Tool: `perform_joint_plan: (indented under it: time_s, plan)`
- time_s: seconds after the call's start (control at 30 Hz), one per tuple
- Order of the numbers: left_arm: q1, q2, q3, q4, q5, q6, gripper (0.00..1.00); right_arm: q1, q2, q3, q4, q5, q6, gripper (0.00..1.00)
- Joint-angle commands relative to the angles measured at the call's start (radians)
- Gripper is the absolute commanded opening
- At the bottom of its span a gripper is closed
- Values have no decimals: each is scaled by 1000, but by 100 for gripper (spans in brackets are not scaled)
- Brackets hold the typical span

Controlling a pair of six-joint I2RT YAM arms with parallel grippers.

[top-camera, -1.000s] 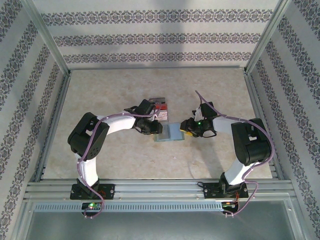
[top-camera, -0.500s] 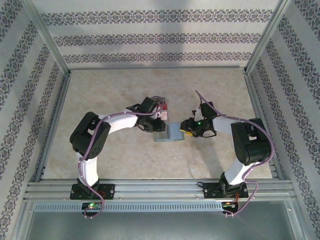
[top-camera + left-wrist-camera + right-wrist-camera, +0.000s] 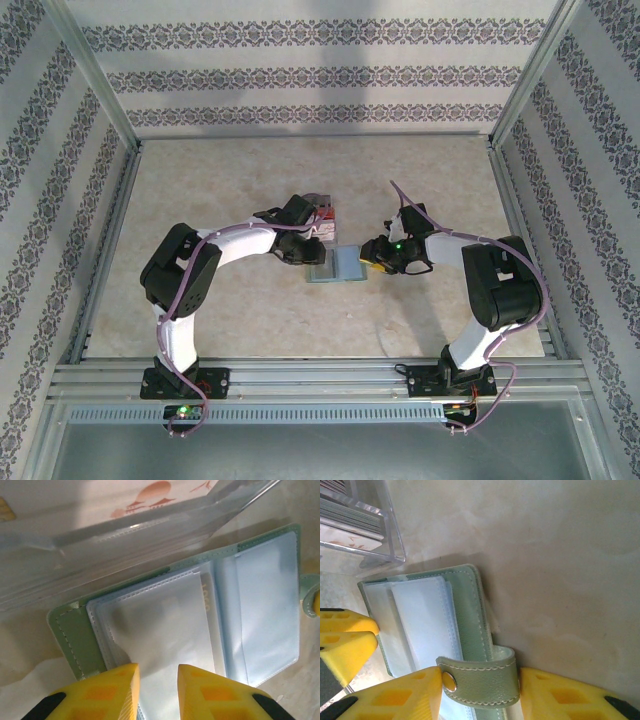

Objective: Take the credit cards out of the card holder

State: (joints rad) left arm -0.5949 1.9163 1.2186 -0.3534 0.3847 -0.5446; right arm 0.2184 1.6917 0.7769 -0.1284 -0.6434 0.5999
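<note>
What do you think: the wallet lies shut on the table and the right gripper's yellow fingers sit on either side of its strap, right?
Not quite. The card holder lies open, not shut: the left wrist view shows both panels spread flat, clear pockets up. The right gripper does have its yellow fingers on either side of the strap.

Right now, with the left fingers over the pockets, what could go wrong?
The left gripper straddles a clear sleeve of the card holder, so it may pinch plastic rather than a card. The right gripper grips only the strap; pulling could drag the holder into the clear box.
</note>
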Motion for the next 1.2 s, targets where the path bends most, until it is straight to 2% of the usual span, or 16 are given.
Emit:
perform_joint_plan:
  time_s: [0.0, 0.3, 0.47, 0.83, 1.17]
  plan:
    - [-9, -25, 3, -53, -42, 20, 28, 32, 34, 16, 29, -24, 0, 45]
    - [-24, 9, 5, -25, 11, 5, 28, 42, 50, 25, 36, -44, 1, 44]
    - [-42, 36, 18, 15, 55, -19, 27, 57, 79, 35, 50, -65, 9, 38]
    - [-65, 62, 39, 118, 116, -66, 27, 59, 71, 28, 52, -66, 11, 36]
    - [-72, 110, 97, 193, 132, -79, 27, 57, 41, 9, 82, -69, 31, 36]
